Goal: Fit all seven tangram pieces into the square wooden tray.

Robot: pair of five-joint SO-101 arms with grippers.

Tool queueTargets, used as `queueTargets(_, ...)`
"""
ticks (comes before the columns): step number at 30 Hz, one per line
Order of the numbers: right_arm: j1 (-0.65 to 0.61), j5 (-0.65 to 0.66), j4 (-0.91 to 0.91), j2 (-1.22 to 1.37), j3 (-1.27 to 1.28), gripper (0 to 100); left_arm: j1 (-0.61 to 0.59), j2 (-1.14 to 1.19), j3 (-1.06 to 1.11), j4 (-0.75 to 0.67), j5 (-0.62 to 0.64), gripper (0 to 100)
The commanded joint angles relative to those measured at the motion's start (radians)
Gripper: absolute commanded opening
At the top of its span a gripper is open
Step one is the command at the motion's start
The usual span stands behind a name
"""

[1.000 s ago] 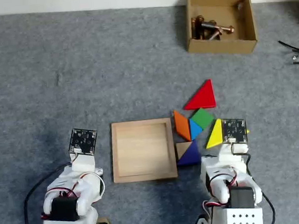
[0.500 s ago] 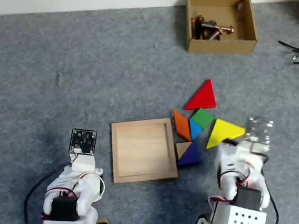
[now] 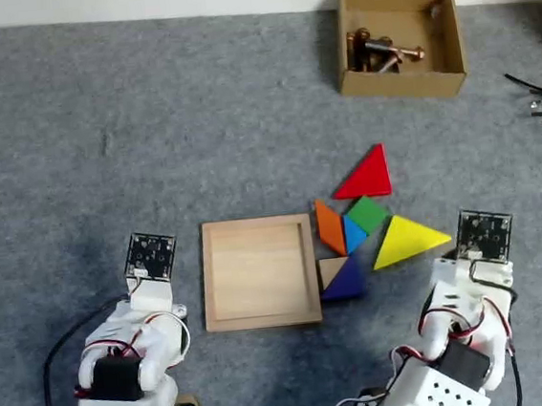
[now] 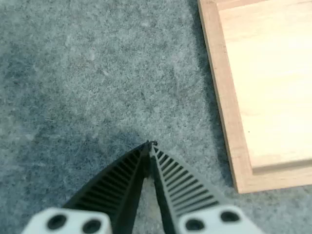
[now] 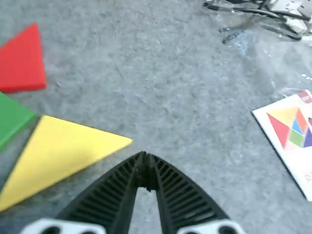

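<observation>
Just beside right gripper (image 5: 145, 171), jaws closed and empty: yellow triangle (image 5: 58, 151). Likely light, rigid, flat wood; pinch across edges near corner.

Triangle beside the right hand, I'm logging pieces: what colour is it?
The triangle is yellow, clearest in the right wrist view.

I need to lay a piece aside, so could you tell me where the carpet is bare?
Bare carpet lies between the wooden tray and the cardboard box, and between the red triangle and the cables. Crowded: the tangram pieces cluster beside the tray's right edge.
</observation>
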Motion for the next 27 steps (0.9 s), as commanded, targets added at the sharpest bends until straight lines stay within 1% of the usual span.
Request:
queueTargets(1, 0.03, 0.097, 0.045, -0.01, 0.09, 0.7, 0.005, -0.005, 0.019, 0.006, 0.006, 1)
queueTargets(3, 0.028, 0.144, 0.097, -0.01, 0.021, 0.7, 0.005, -0.005, 0.019, 0.006, 0.006, 1)
queueTargets(7, 0.022, 0.163, 0.18, -0.008, -0.139, 1.0, 0.005, -0.005, 0.019, 0.006, 0.006, 1)
queueTargets(10, -0.022, 0.218, 0.271, 0.022, -0.24, 5.6, 0.005, -0.005, 0.019, 0.006, 0.006, 1)
queueTargets(12, -0.036, 0.233, 0.303, 0.091, -0.3, 8.7, 0.005, -0.005, 0.019, 0.006, 0.006, 1)
queueTargets(16, -0.041, 0.23, 0.3, 0.302, -0.42, 9.8, 0.005, -0.005, 0.019, 0.006, 0.006, 1)
queueTargets(21, -0.036, 0.149, 0.311, 0.645, -0.662, 9.8, 0.005, -0.005, 0.019, 0.006, 0.006, 1)
queueTargets(27, -0.074, 0.133, 0.475, 1.036, -0.924, 10.1, 0.005, -0.005, 0.019, 0.006, 0.006, 1)
